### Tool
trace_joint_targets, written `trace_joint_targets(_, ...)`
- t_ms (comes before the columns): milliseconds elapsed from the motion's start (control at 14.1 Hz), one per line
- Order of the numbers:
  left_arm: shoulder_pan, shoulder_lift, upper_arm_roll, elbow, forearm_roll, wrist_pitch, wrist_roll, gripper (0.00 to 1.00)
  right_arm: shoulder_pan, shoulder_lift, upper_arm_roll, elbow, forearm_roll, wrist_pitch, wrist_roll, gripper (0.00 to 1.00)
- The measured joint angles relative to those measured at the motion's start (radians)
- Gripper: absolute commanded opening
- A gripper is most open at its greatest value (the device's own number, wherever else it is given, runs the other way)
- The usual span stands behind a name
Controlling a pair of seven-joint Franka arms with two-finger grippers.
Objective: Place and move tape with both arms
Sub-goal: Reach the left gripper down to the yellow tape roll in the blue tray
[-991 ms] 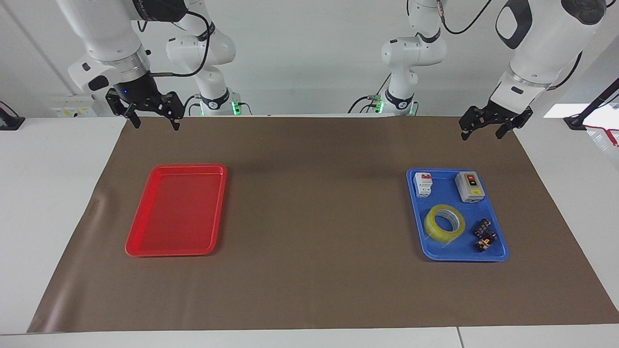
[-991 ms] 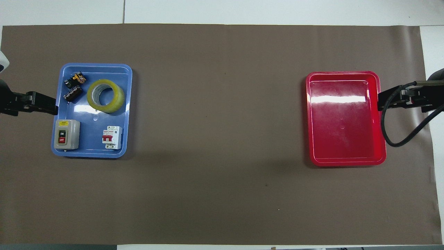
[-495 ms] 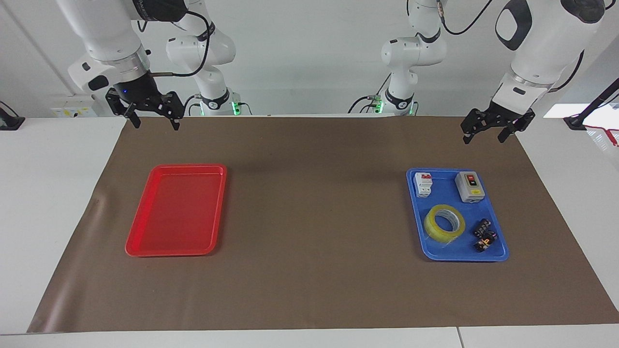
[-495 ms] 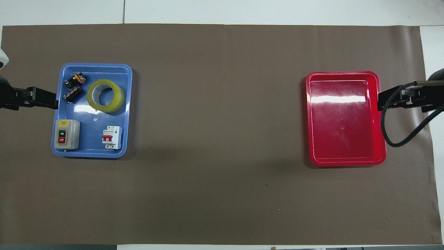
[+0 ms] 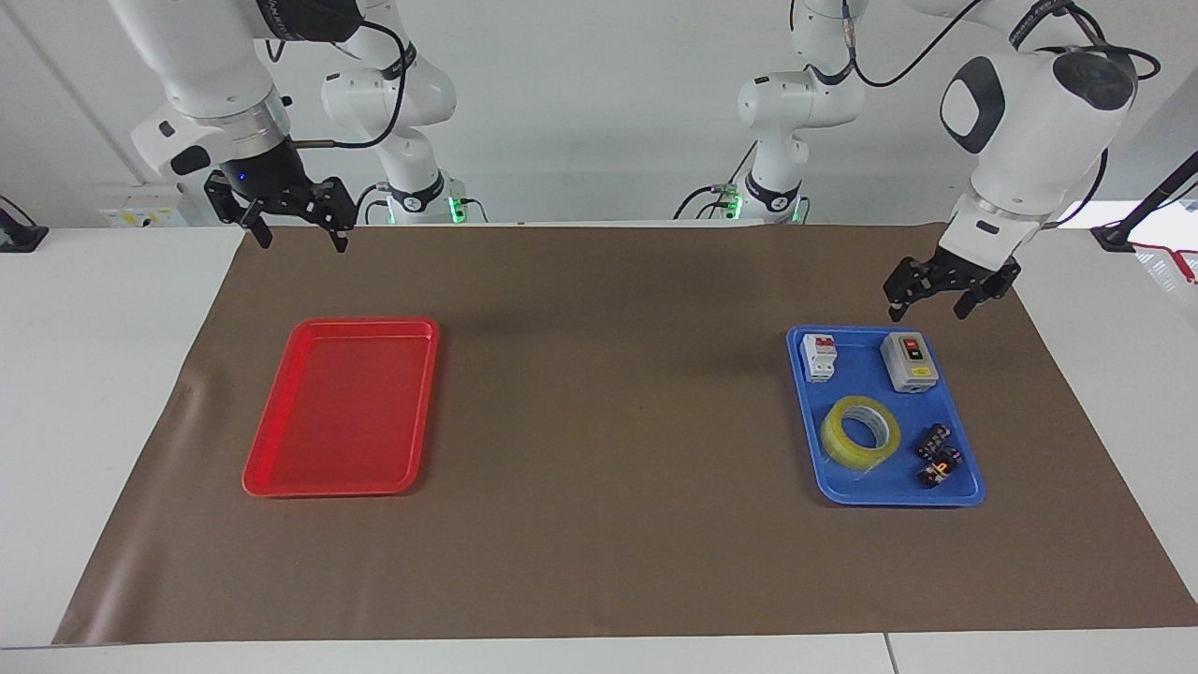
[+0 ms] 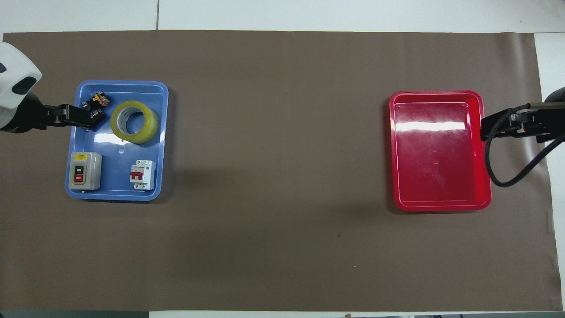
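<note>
The left gripper [image 5: 927, 304], fingers spread and holding nothing, hangs in the air above the blue tray [image 5: 810, 468]. The tape [image 5: 860, 431] lies flat in that tray, at the left arm's end of the table [image 5: 56, 374], farther from the robots than the switch box and the white circuit breaker [image 5: 820, 357]. Just beside the tape sit 2 small dark components [image 5: 938, 455]. The right gripper [image 5: 296, 233], fingers also parted and holding nothing, waits in the air by the red tray [image 5: 281, 482]. The red tray sits at the right arm's end of the table, well apart from the blue tray.

In the overhead view the left gripper [image 6: 81, 118] overlaps the blue tray's [image 6: 123, 194] edge beside the tape [image 6: 134, 122].
</note>
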Motion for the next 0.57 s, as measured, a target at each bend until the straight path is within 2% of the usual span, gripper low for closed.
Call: trace_joint_targets(566,0.012,0.207,0.001,-0.063,0.0,0.309,0.0,1.0,0.0,0.0,0.0,0.0,0.0,0.0,0.0,1.0)
